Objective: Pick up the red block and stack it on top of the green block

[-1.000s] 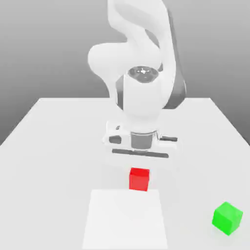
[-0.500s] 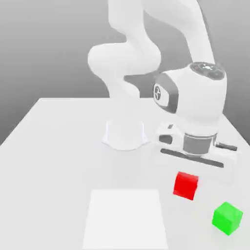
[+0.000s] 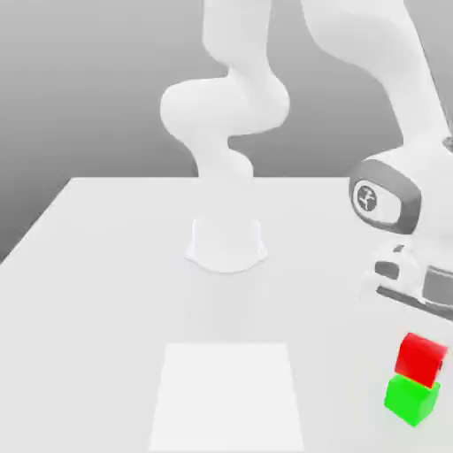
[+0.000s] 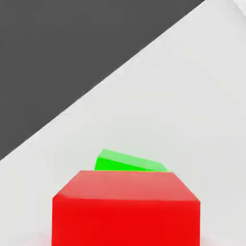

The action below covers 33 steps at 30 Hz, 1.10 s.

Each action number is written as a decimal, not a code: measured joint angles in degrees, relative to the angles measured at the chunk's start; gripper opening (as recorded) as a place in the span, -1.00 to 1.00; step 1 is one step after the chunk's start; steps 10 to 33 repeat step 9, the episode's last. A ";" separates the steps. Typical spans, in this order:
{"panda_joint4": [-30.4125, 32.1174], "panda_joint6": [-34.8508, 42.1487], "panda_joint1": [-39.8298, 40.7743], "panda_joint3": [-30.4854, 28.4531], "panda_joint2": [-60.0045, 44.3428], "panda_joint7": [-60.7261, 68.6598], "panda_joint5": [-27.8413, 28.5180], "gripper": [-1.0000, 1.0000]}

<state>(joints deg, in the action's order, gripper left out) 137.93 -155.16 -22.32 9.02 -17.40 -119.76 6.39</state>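
Observation:
The red block [image 3: 420, 357] is held just above the green block [image 3: 411, 400] near the front of the table at the exterior view's right, slightly tilted and offset toward the right. My gripper [image 3: 420, 301] holds the red block between its fingers. In the hand view the red block [image 4: 126, 209] looms close, and a sliver of the green block [image 4: 127, 162] peeks out from behind it.
The white table [image 3: 106, 292] carries a paler square patch [image 3: 228, 394] at the front middle. The arm's round base [image 3: 226, 243] stands toward the table's back, midway across. In the hand view the table's edge [image 4: 110, 79] runs diagonally against dark ground.
The arm swung from the table's middle to the exterior view's right, carrying the red block, which is now held above the green block. The green block has not moved.

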 joint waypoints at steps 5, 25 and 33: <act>-0.04 -0.24 -0.12 -0.12 -0.36 -0.13 0.12 1.00; 0.30 5.94 0.64 1.10 6.25 1.77 -2.55 1.00; 0.30 5.94 0.64 1.10 6.25 1.77 -2.55 1.00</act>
